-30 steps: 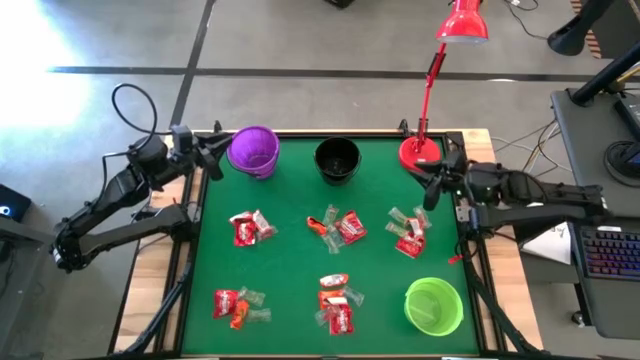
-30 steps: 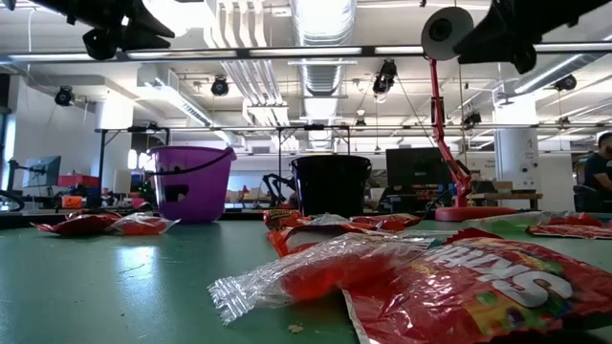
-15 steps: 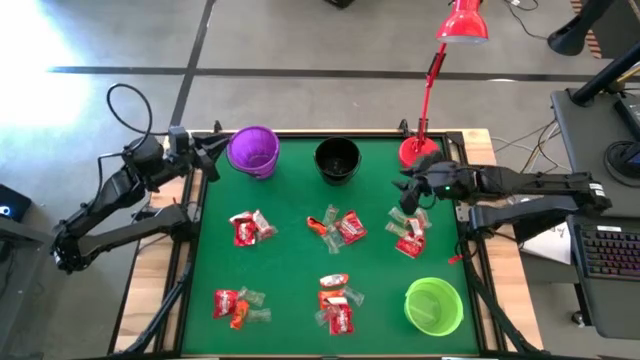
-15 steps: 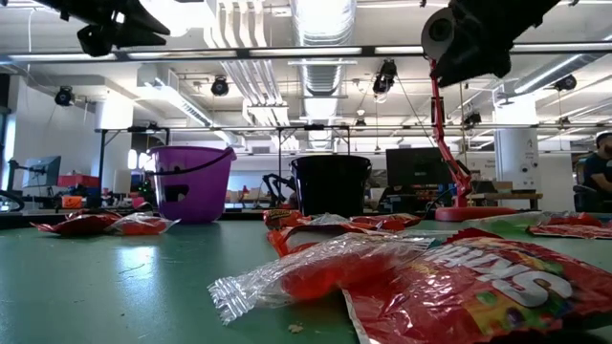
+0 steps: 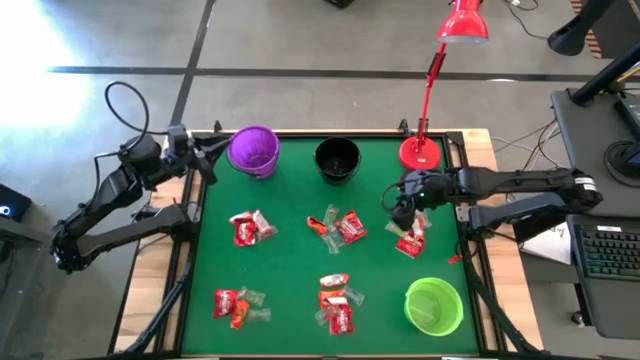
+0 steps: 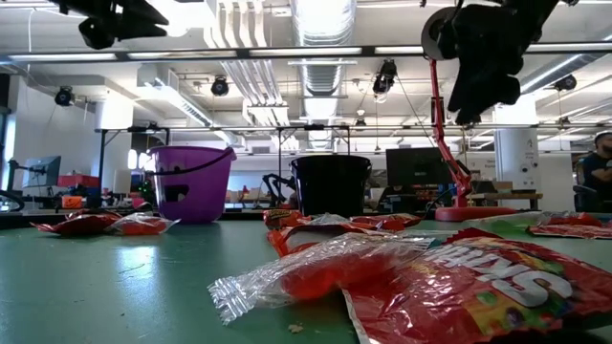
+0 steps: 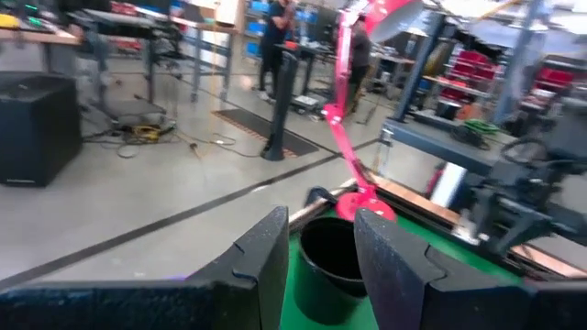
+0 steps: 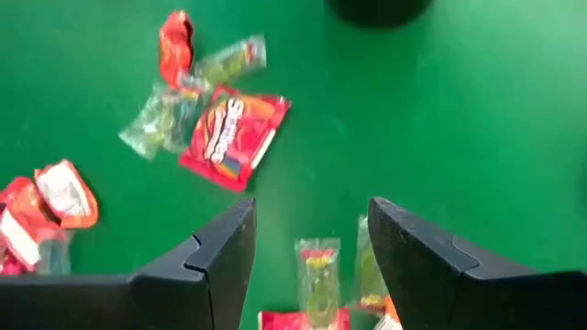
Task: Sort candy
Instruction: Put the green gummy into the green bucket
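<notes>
The candy lies in several small heaps on the green table [image 5: 290,270]: red packs and clear wrappers at far left [image 5: 250,228], middle [image 5: 337,225], right [image 5: 410,238], and two near heaps [image 5: 238,305], [image 5: 338,305]. My right gripper [image 5: 396,203] hangs open above the table beside the right heap, slanting down. In its wrist view [image 8: 307,243] a clear wrapped sweet [image 8: 317,271] lies below the gap and a red pack [image 8: 234,137] farther off. My left gripper [image 5: 207,152] waits open and level at the far left, beside the purple cup [image 5: 253,150].
A black cup [image 5: 337,160] stands at the far middle and a green cup [image 5: 433,305] at the near right. A red desk lamp has its base [image 5: 420,152] on the far right corner, just behind my right arm. Bare green mat lies between the heaps.
My right gripper has swung from beside the lamp base toward the near side, tipped from nearly level to slanting down, and sunk a little over the right candy heap. The candy and cups lie as before.
</notes>
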`<state>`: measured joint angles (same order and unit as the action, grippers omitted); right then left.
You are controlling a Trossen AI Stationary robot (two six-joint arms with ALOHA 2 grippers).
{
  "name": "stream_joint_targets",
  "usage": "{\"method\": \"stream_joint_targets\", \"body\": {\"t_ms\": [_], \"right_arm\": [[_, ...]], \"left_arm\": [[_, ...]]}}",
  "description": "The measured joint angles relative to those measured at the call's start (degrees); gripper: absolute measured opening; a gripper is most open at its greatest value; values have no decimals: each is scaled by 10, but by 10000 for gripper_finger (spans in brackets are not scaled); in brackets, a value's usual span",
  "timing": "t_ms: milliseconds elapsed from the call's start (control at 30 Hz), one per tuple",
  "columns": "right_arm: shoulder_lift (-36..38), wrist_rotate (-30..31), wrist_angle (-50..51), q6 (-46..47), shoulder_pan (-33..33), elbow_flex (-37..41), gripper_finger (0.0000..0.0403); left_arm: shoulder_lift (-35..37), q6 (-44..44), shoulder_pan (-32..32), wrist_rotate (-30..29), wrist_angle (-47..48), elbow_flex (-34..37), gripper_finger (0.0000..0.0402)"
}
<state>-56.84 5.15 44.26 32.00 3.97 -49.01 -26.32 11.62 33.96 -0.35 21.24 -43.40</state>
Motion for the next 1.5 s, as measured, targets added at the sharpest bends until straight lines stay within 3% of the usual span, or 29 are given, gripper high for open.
{"method": "stream_joint_targets", "body": {"t_ms": [167, 333, 500, 1500], "right_arm": [[-41, -40, 12, 2, -1, 1, 203], [-84, -41, 13, -10, -1, -1, 203], [-123, -41, 18, -35, -4, -3, 203], [-316, -37, 27, -19, -36, -3, 203]], "left_arm": [[1, -6, 0, 67, 7, 0, 110], [1, -25, 0, 119, 68, 0, 110], [1, -57, 0, 119, 131, 0, 110], [17, -94, 0, 126, 134, 0, 110]]}}
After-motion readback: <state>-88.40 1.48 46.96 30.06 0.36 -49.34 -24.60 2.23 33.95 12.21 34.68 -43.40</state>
